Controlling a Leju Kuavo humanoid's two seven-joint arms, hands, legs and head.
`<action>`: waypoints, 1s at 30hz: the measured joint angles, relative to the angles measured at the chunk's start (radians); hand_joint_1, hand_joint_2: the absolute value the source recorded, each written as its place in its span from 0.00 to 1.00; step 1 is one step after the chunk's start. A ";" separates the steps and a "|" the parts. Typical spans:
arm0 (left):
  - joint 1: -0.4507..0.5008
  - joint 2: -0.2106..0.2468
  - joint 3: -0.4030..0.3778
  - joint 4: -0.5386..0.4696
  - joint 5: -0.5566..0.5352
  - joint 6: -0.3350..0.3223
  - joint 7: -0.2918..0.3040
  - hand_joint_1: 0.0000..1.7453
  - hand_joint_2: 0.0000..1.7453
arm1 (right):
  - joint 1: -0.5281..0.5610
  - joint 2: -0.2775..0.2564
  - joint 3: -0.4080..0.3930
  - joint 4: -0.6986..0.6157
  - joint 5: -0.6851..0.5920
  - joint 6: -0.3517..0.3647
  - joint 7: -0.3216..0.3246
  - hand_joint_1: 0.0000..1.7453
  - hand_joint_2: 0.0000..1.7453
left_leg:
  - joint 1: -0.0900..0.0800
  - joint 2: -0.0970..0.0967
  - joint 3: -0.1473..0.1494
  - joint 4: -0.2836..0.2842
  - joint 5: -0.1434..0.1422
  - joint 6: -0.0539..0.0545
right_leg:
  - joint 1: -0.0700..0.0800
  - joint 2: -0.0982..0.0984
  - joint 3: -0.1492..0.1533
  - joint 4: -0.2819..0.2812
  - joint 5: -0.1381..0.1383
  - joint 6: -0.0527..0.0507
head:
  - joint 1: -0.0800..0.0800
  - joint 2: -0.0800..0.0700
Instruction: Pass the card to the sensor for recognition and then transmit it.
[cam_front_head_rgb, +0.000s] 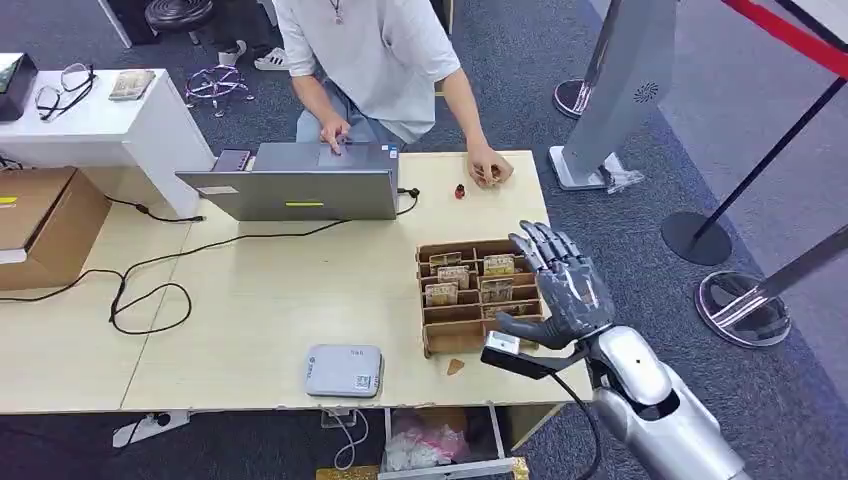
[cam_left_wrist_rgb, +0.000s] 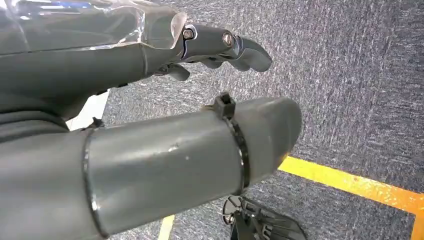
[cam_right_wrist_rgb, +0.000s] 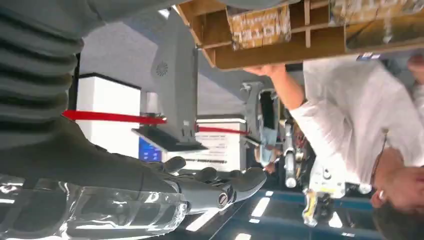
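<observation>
Right hand (cam_front_head_rgb: 560, 290) spread beside organizer (cam_front_head_rgb: 432, 330)

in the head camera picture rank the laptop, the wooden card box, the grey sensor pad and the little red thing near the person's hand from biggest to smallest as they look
1. Laptop, widest by far.
2. Wooden card box; the right hand covers part of it, so its full extent is unsure.
3. Grey sensor pad.
4. Little red thing, clearly the smallest.
</observation>
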 joint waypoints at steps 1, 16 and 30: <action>0.000 0.000 0.000 0.000 -0.001 -0.001 0.000 0.00 0.00 | -0.002 -0.005 0.005 -0.003 -0.013 0.015 -0.008 0.00 1.00 | 0.000 0.000 0.000 0.000 0.000 0.000 | 0.000 0.000 0.000 0.000 0.000 0.000 | 0.000 0.000; -0.002 0.003 0.000 0.000 -0.022 -0.016 0.000 0.00 0.00 | -0.080 -0.013 0.091 0.062 -0.088 0.084 -0.037 0.00 1.00 | 0.000 0.000 -0.001 0.000 0.000 0.000 | 0.000 0.000 0.000 0.000 0.000 0.000 | 0.000 0.000; -0.003 0.005 0.000 0.000 -0.031 -0.024 0.000 0.00 0.00 | -0.163 -0.009 0.148 0.162 -0.153 0.125 -0.038 0.00 1.00 | 0.000 -0.001 0.000 0.000 0.000 0.000 | 0.000 0.000 0.000 0.000 0.000 0.000 | 0.000 0.000</action>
